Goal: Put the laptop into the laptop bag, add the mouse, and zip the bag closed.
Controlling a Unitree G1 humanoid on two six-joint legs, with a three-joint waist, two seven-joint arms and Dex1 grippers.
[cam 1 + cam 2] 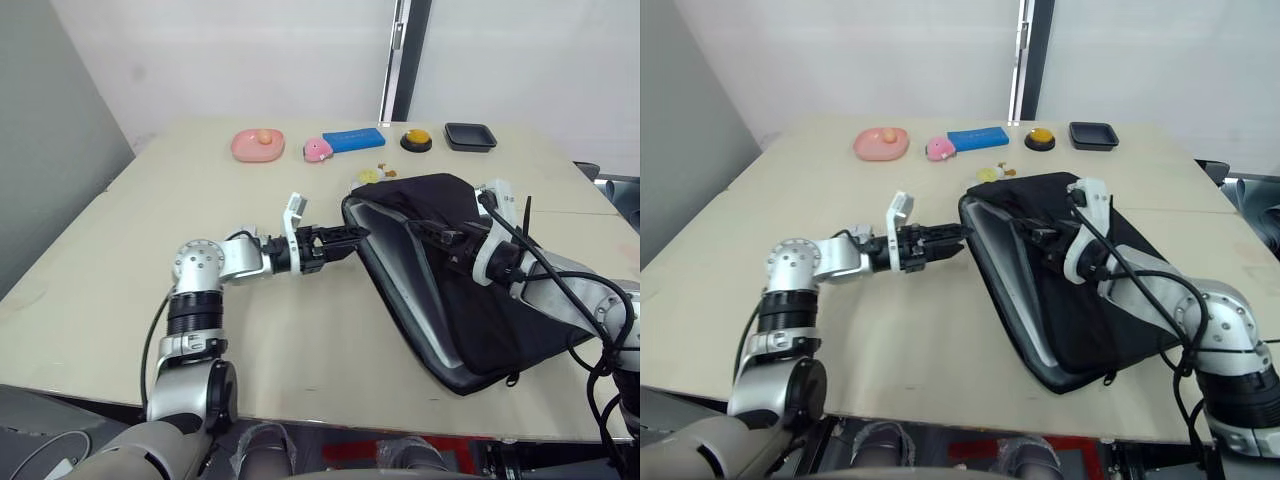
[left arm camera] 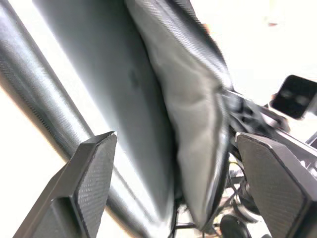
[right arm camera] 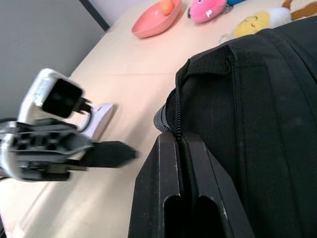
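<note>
Your right gripper [image 3: 181, 141] is pinching the laptop bag [image 1: 480, 300] flap's zipper edge; the left gripper [image 1: 345, 238] is spread at its mouth. The fabric is floppy, so grip seams.

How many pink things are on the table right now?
2: a pink bowl at the far edge holding a small orange ball, and a pink toy just right of it. More may hide behind the laptop bag.
</note>
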